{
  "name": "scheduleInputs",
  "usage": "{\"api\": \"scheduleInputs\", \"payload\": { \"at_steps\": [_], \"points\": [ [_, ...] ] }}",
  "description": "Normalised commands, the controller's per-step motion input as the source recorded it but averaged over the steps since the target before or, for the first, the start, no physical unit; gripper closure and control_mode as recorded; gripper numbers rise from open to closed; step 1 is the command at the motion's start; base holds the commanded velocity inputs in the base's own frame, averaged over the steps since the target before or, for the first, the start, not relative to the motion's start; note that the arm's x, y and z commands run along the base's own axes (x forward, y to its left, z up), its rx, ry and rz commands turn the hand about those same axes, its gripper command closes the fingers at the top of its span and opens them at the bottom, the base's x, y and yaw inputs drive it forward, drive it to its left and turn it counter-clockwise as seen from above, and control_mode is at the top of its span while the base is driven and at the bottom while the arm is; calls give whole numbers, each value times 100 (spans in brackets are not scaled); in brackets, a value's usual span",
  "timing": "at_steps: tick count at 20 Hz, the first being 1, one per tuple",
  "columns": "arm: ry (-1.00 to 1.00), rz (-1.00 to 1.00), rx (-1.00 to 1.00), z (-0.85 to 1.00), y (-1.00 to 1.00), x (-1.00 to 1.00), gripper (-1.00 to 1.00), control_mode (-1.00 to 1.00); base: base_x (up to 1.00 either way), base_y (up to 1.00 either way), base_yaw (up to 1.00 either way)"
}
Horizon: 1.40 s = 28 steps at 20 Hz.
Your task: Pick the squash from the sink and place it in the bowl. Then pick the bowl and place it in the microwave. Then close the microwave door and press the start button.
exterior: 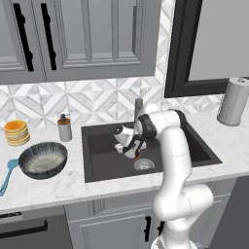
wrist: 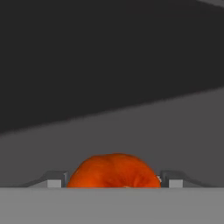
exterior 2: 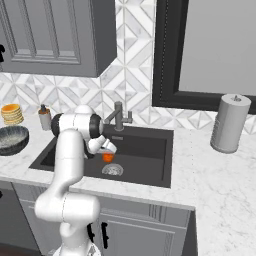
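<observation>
White marble counter (exterior: pixel 58 187) with the dark sink (exterior: pixel 97 160) set into it. Left of the sink: soap bottle (exterior: pixel 64 128), grey bowl (exterior: pixel 43 159), stack of orange discs (exterior: pixel 17 133), blue utensil (exterior: pixel 7 176) at the edge. Right of the sink: paper towel roll (exterior: pixel 233 101).

Even, soft light fills both base views, with no glare and no hard shadows (everything is rendered). The counter (exterior: pixel 44 187) and wall tiles (exterior: pixel 97 99) read bright; the sink (exterior: pixel 102 160) stays dark and flat. Edges look slightly soft and pixelated. In the hand view the squash (wrist: pixel 114 171) glows saturated orange against dim grey, its outline a little blurred.
</observation>
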Motion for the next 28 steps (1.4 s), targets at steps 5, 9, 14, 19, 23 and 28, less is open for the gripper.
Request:
{"api": "scheduleInputs", "payload": {
  "at_steps": [5, 9, 14, 19, 23, 28],
  "points": [
    [-2, 3, 0, 27, 19, -65, 100, -100, 0, 0, 0],
    [-8, 6, 0, 91, 65, -65, 100, -100, 0, 0, 0],
    [-3, 10, 2, 100, 65, -43, 100, -100, 0, 0, 0],
    [0, 10, 11, 100, 50, -51, 100, -100, 0, 0, 0],
    [0, 8, 15, 100, 45, -54, 100, -100, 0, 0, 0],
    [1, 8, 16, 100, 47, -54, 100, -100, 0, 0, 0]
  ]
}}
